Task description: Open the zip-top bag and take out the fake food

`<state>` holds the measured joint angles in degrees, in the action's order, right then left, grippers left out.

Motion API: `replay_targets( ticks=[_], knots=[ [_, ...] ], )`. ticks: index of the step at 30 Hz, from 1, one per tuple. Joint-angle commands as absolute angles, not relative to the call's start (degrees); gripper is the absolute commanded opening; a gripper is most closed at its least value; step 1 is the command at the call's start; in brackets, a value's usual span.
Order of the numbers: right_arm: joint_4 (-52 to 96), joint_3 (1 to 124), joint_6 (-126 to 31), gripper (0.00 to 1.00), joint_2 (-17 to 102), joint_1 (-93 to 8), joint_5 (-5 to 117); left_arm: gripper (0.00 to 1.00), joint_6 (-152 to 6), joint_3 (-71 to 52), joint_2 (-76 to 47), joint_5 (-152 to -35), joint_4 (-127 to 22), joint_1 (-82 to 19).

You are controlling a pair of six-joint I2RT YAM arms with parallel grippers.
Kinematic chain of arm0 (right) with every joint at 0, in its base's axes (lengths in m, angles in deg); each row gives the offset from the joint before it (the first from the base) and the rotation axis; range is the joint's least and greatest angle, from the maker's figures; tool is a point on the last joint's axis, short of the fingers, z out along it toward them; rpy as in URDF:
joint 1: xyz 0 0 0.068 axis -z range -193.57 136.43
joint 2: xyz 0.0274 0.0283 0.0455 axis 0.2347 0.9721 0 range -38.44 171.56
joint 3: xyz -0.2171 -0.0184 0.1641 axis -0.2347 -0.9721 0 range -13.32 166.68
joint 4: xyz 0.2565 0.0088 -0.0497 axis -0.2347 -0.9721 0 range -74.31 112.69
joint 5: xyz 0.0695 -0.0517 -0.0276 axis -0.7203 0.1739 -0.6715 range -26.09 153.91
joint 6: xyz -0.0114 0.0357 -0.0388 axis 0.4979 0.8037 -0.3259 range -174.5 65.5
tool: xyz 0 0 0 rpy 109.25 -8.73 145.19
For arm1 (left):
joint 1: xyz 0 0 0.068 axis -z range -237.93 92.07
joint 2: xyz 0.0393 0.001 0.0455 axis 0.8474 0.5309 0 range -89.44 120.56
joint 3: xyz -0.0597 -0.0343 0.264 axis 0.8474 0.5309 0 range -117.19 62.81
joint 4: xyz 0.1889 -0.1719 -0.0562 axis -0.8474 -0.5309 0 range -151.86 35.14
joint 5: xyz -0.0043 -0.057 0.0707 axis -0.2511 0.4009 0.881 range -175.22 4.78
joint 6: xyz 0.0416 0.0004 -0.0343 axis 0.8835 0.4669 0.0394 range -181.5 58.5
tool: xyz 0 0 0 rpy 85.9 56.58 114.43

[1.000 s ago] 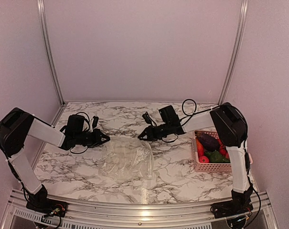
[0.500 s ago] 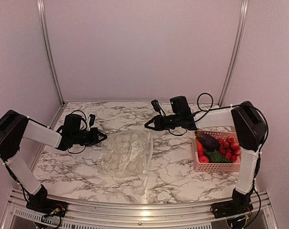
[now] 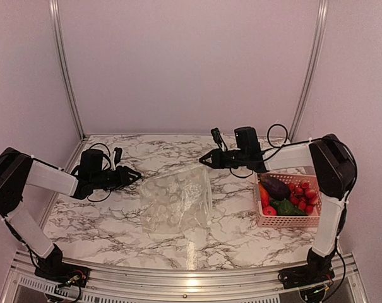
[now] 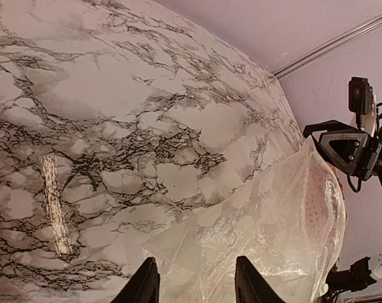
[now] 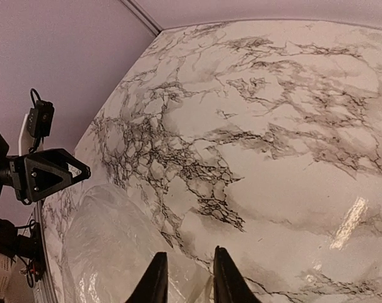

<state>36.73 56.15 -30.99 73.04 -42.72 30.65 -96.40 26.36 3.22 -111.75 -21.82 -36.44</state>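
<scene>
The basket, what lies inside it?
Fake food fills the basket: a purple piece, red pieces, a green one. Its floor and anything beneath them are covered.

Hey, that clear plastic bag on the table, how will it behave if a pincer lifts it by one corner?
The bag looks thin and crinkled, so it would probably droop and fold. It appears empty, the toy food sits in the basket, so likely very light. Its glossy film may slip.
</scene>
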Motion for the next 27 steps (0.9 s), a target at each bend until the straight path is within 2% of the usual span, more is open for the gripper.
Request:
replay_targets(
  ticks=[1, 3, 7, 11, 14, 19, 24, 27],
  knots=[
    [34.0, 60.0, -31.8, 0.49, 75.3, -41.4, 33.2, 0.46, -95.4, 27.5, -0.1, -110.7, -25.1, -37.0],
    [33.4, 58.9, -31.9, 0.60, 73.6, -41.1, 34.2, 0.52, -94.4, 29.0, -2.4, -109.2, -28.3, -37.1],
    [28.7, 56.8, -33.9, 0.69, 69.0, -40.7, 36.5, 0.55, -95.1, 34.3, -8.0, -109.2, -30.6, -35.6],
    [25.3, 52.4, -34.4, 0.69, 64.0, -40.9, 34.4, 0.53, -93.1, 36.9, -13.2, -106.7, -35.4, -30.8],
    [23.6, 47.9, -34.3, 0.65, 60.3, -42.3, 32.8, 0.52, -92.8, 37.1, -15.7, -104.4, -38.8, -26.3],
    [21.1, 42.7, -33.5, 0.63, 56.9, -47.3, 32.7, 0.51, -94.8, 36.4, -15.7, -102.9, -41.1, -19.8],
    [22.0, 38.6, -30.9, 0.66, 56.8, -50.3, 33.6, 0.53, -98.4, 37.5, -14.6, -101.9, -40.8, -15.6],
    [23.9, 35.9, -29.7, 0.68, 56.4, -50.8, 33.7, 0.57, -100.0, 37.9, -14.5, -100.8, -40.2, -13.2]
  ],
)
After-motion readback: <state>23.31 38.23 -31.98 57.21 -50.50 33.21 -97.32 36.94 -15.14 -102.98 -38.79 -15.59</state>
